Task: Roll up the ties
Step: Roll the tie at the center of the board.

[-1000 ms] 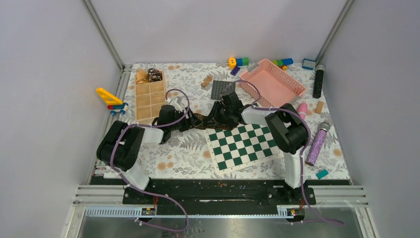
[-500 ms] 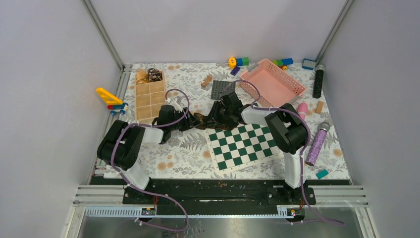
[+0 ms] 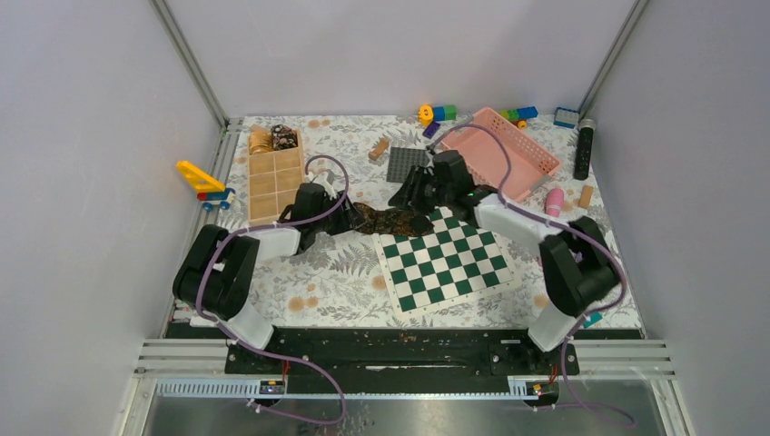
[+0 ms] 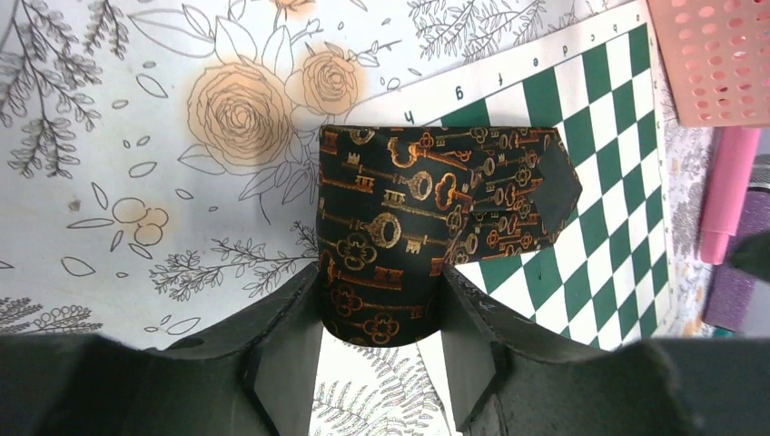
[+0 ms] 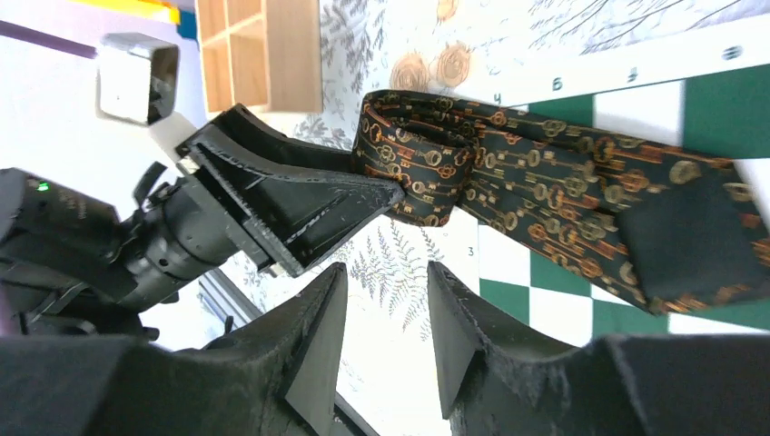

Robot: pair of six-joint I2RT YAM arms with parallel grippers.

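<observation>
A dark brown-black tie with a gold key pattern point(image 3: 386, 221) lies partly rolled at the chessboard's far-left corner. In the left wrist view its coil point(image 4: 386, 245) sits between my left gripper's fingers point(image 4: 289, 350), and its loose end runs right over the board. My left gripper point(image 3: 350, 219) is shut on the coil. My right gripper point(image 3: 406, 200) is open and empty, above and just behind the tie. In the right wrist view point(image 5: 386, 282) the tie point(image 5: 545, 186) lies beyond its jaws. A golden-tan coil point(image 3: 261, 139) and a dark speckled coil point(image 3: 284, 136) sit in the wooden tray's far compartments.
The green-white chessboard mat point(image 3: 449, 268) lies in the middle and the wooden tray point(image 3: 275, 186) at the left. A pink basket point(image 3: 522, 168) and a grey baseplate point(image 3: 404, 163) are behind. A purple microphone point(image 3: 581, 263), a black cylinder point(image 3: 584, 148), toy blocks and a yellow toy point(image 3: 200, 175) lie around.
My right arm has swung away to the right and back, its gripper lifting off the tie. My left gripper has closed on the coil and barely shifted.
</observation>
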